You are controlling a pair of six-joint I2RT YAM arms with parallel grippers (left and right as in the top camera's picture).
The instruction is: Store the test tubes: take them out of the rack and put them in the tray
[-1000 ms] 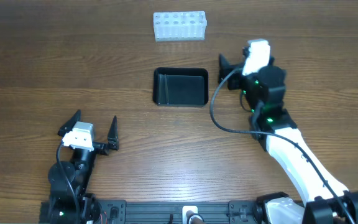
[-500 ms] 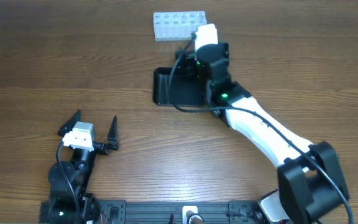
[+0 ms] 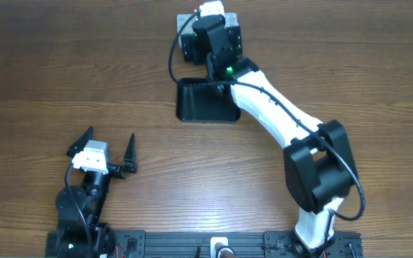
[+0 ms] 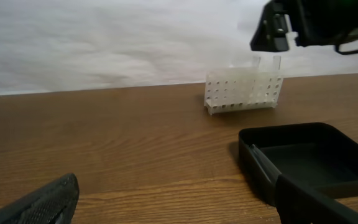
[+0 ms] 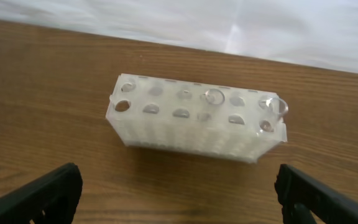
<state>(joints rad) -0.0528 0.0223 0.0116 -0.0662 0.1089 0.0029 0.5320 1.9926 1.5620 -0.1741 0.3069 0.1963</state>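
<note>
The clear test tube rack (image 5: 194,124) stands at the far side of the table, with two clear tubes (image 5: 214,97) upright in holes toward one end. My right gripper (image 5: 178,177) hangs open just above and in front of the rack, with nothing between its fingers. From above, the right gripper (image 3: 208,34) covers most of the rack. The left wrist view shows the rack (image 4: 244,92) beyond the black tray (image 4: 303,158). The tray (image 3: 206,100) lies just in front of the rack. My left gripper (image 3: 110,135) rests open near the front left, far from both.
Bare wooden tabletop surrounds the tray and rack. The right arm (image 3: 285,122) stretches diagonally across the right half, passing over the tray's right corner. A pale wall (image 4: 104,37) rises behind the table's far edge.
The right arm has swung left and away from me, from beside the tray's right side to above the rack. The left arm has stayed still.
</note>
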